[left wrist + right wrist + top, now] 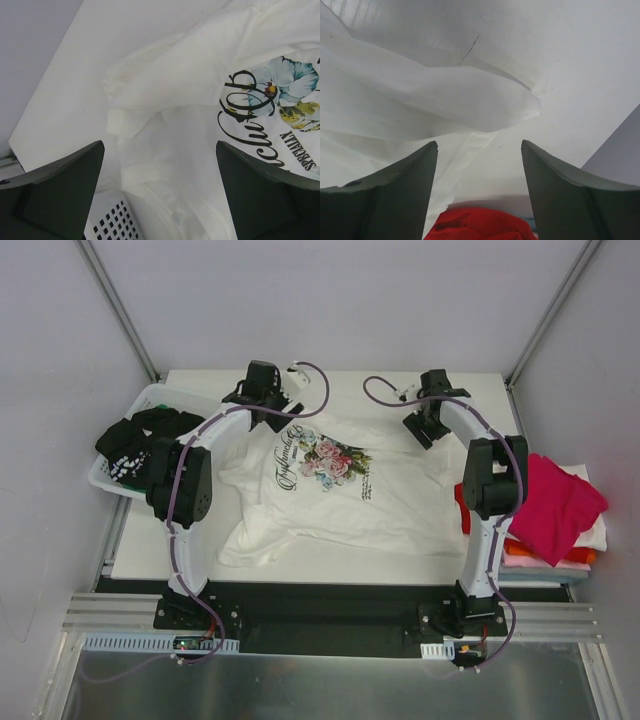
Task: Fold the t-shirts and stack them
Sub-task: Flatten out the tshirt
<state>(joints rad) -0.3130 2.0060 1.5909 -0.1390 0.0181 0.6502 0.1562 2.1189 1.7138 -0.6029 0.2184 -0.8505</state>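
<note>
Tee [330,490], floral print up, lies spread on desk [420,385]. Left gripper [160,145] hangs over tee's far left corner, jaws spread, empty. Right gripper [479,144] hangs over tee's far right edge, jaws spread, empty.

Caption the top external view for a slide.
White floral t-shirt spread on the table, left claw and right claw open over its far edge; stack of shirts at right.
</note>
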